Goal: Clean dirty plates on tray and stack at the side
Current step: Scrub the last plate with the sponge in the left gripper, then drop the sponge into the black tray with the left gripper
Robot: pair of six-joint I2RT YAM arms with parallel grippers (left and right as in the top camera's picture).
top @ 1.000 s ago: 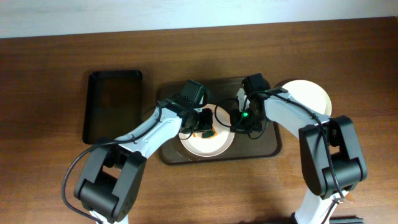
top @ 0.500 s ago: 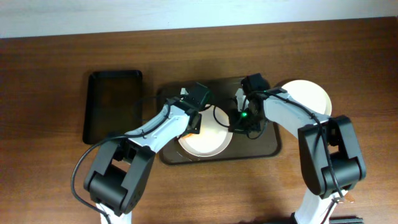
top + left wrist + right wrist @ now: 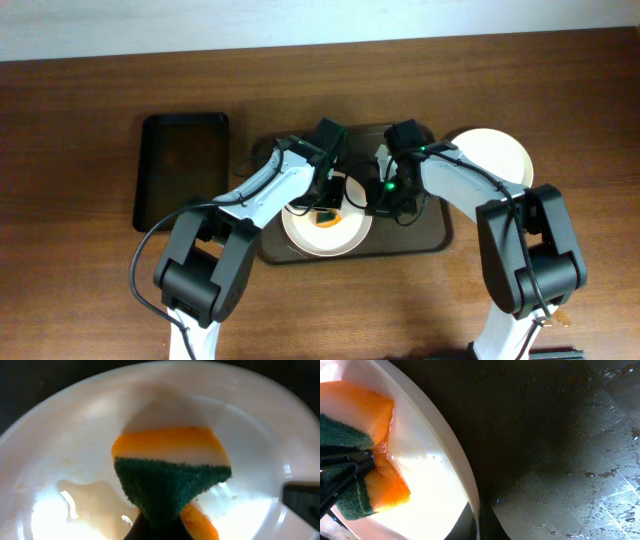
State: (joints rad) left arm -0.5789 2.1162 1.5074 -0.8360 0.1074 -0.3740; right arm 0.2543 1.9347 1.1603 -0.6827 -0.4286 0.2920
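The left fingers (image 3: 150, 532) clamp the green-and-orange sponge (image 3: 170, 477) onto the white plate (image 3: 75, 445) on the tray (image 3: 420, 235); the right fingers (image 3: 462, 531) pinch its rim. Hard scrubbing could pull the wet rim free, sliding the plate off.

The overhead camera looks straight down from high above the brown surface (image 3: 80, 280). It sees part of the white plate (image 3: 320, 238) on the tray (image 3: 428, 236), looking small. The left wrist camera sits very close over the plate (image 3: 75, 440), which fills its view. The right wrist camera is also very close, looking at the plate's edge (image 3: 451, 467) next to the dark tray (image 3: 560, 435). All three views share the plate and the sponge (image 3: 328, 213) on it.
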